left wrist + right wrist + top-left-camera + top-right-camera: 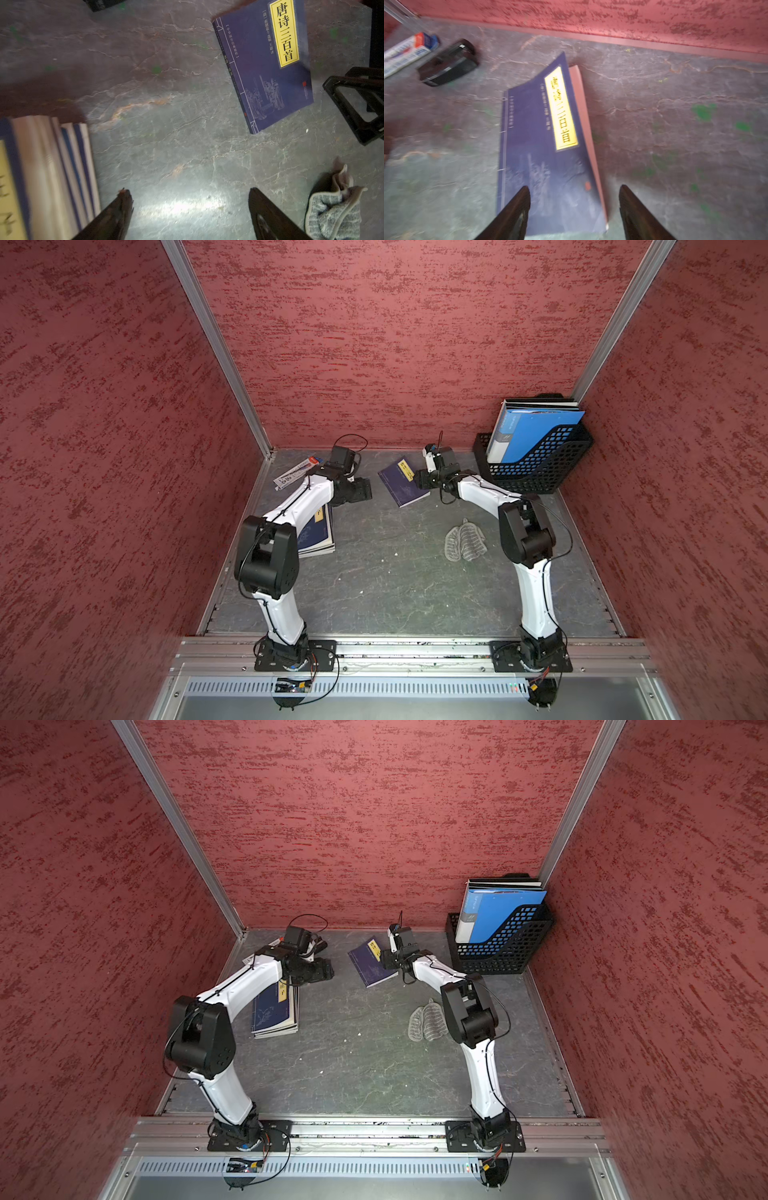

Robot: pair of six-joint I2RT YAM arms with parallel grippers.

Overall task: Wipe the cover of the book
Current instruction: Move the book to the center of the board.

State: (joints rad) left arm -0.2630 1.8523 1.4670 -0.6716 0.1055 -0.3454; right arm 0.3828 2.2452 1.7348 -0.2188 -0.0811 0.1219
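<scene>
— Where is the book [403, 482]?
— Flat by the back wall, long axis slanted, title end toward the wall; my right gripper [574, 188] is spread over its edge; my left gripper [188, 189] is spread too; only the left wrist view reads the title.

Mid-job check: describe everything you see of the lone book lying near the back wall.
The book is a thin paperback with a dark blue cover, yellow title label in black characters, pale line drawing and small red seal. It lies closed, cover up, askew on the table. The open right gripper is above one corner; contact unclear.
</scene>
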